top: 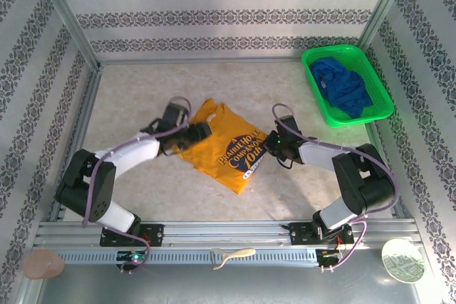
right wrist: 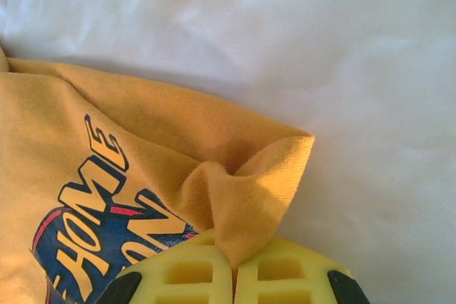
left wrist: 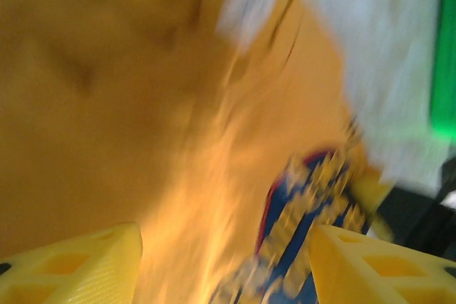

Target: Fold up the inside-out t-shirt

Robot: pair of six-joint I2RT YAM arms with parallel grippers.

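The mustard-yellow t-shirt [top: 224,144] lies fairly flat in the middle of the table, its dark blue printed graphic facing up. My left gripper [top: 201,133] is at the shirt's left edge. The left wrist view is blurred; it has the yellow fingers [left wrist: 78,265] wide apart and open over the shirt [left wrist: 142,105] and its print. My right gripper [top: 273,144] is at the shirt's right edge. In the right wrist view that gripper [right wrist: 234,265] is shut on a pinched fold of the shirt's hem [right wrist: 249,197], beside the print [right wrist: 92,218].
A green basket [top: 331,49] holding a deep-blue cloth [top: 344,87] stands at the back right. Patterned walls and metal posts enclose the table. Small items lie on the near rail: a pinkish disc [top: 43,264], a pale tool [top: 231,255], a round pad [top: 402,260].
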